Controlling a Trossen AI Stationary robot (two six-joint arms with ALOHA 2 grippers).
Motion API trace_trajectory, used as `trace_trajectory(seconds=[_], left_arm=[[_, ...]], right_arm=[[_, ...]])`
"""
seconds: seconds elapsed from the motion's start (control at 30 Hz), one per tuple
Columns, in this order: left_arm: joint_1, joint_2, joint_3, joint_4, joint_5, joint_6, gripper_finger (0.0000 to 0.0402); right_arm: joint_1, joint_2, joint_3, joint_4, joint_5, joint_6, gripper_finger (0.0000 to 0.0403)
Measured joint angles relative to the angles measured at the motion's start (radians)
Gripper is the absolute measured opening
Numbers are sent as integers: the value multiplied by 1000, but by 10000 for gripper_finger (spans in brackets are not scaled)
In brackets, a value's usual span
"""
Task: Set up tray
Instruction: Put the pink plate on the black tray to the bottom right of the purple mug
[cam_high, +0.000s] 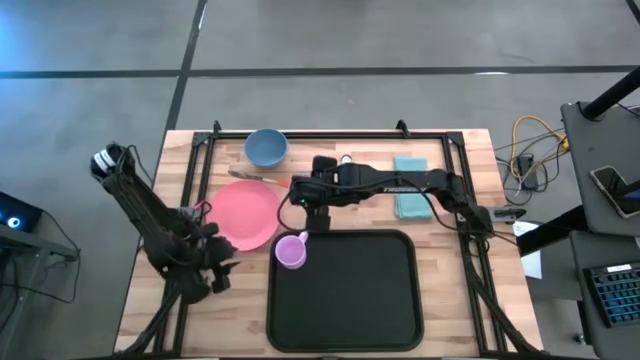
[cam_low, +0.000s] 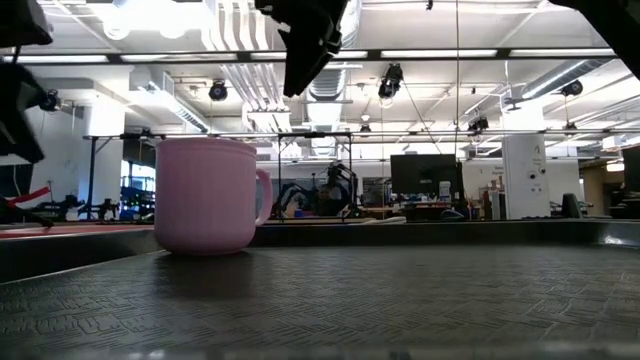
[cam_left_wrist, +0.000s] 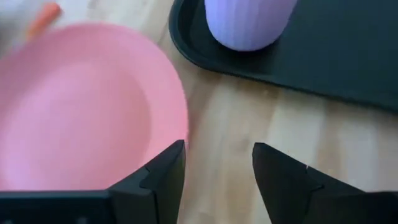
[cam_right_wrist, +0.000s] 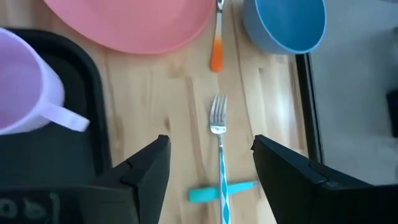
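The tray (cam_high: 345, 300) lies on the table's (cam_high: 460, 300) near edge, holding only the mug (cam_high: 291, 251) in its corner; plate (cam_high: 243, 214), bowl (cam_high: 265, 148) and fork (cam_right_wrist: 219, 158) wait beyond it. Left end effector (cam_high: 222, 268) gapes empty beside the plate; right end effector (cam_high: 318, 213) hangs wide over the fork.

The mug (cam_high: 291, 251) stands in the tray's (cam_high: 345, 330) far left corner. The plate (cam_high: 243, 215) lies left of it, the bowl (cam_high: 266, 148) behind the plate, the fork (cam_right_wrist: 218, 158) beneath my right gripper (cam_high: 318, 212).
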Motion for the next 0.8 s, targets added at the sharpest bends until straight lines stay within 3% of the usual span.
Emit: trace_trajectory(seconds=[0.13,0.33,0.8], left_arm=[[75,130,27,-40,1,133,169],[141,304,47,-50,5,74,169],[164,392,7,56,53,20,169]], right_arm=[[2,0,-44,15,43,7,215],[-4,1,-88,97,68,23,215],[-37,1,-120,201,66,3,215]])
